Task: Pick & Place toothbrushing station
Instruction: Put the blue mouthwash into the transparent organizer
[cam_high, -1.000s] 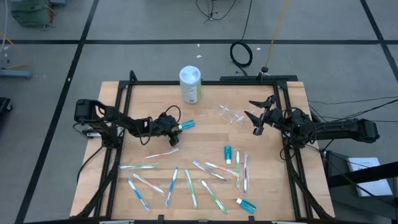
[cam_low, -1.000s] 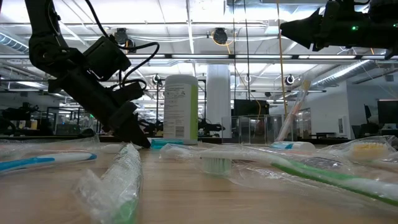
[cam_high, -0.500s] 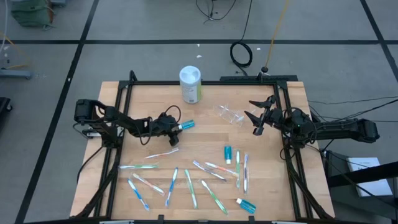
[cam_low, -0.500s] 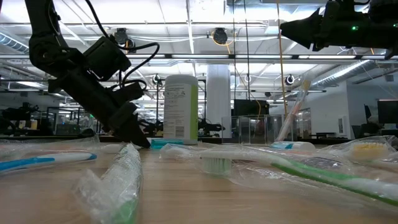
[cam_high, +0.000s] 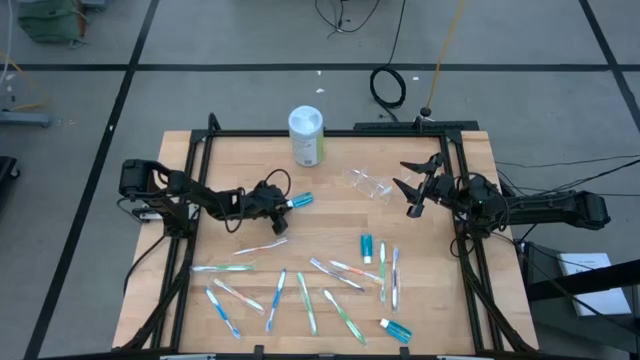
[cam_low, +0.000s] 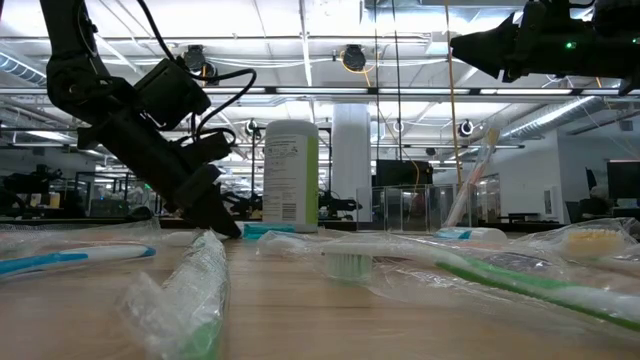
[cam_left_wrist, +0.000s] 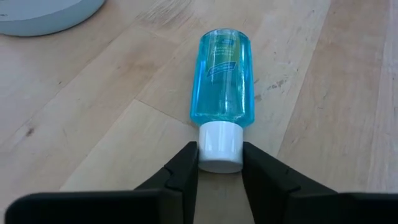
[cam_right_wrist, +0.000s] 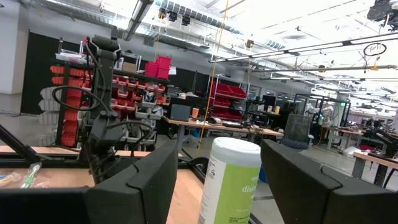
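Note:
A small teal toothpaste tube (cam_high: 300, 201) lies on the wooden table, and my left gripper (cam_high: 284, 204) is shut on its white cap; it also shows in the left wrist view (cam_left_wrist: 222, 78). The clear plastic cup (cam_high: 370, 182) stands upright right of centre. My right gripper (cam_high: 410, 190) hangs open and empty beside the cup, above the table. Several toothbrushes (cam_high: 305, 300) in clear wrappers and two more teal tubes (cam_high: 367, 247) (cam_high: 396, 329) lie flat on the near half. My left gripper pinches the tube's white cap (cam_left_wrist: 219, 140) between its two fingers (cam_left_wrist: 185, 169), only at their free ends. The fingers come from the table's left, slanting down, in line with the tube. The tube lies flat on the table, its body pointing away from the gripper.
A tall white-lidded canister with a green label (cam_high: 306, 135) stands at the far middle of the table, just beyond the tube. A black frame (cam_high: 200, 150) runs along the table's edges. Bare wood (cam_high: 330, 220) lies between the tube and the cup.

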